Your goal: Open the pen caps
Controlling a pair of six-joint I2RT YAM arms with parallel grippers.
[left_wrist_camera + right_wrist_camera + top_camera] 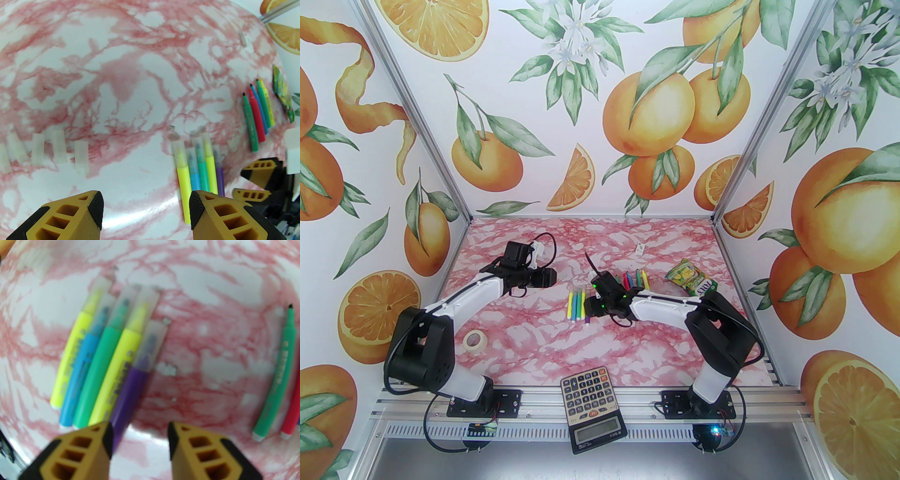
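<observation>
**Capped pens**: five in a row near the desk centre, coloured yellow, blue, green, yellow and purple. Their pen caps, frosted and clear, are all on. This is the work you have left.

**Uncapped pens**: about five, at 1 o'clock from the capped row, with tips bare. Count these as done.

**Loose caps**: five in a ragged line at 9 o'clock in the left wrist view, well apart from both pen groups. You are roughly halfway, by my judgement.

**Left gripper**: jaws wide apart with nothing between them. It is over bare desk, with the capped row at its 2 o'clock.

**Right gripper**: jaws partly open and empty. The purple pen's tail end is just beside one finger.

**Bystanders:**
- Snack pouch, at 3 o'clock from the uncapped pens.
- Tape roll, at 8 o'clock on the desk.
- Calculator, at 6 o'clock, over the near edge.
- Small white tag, at 12 o'clock.

None of these lies between your grippers and the capped row.
</observation>
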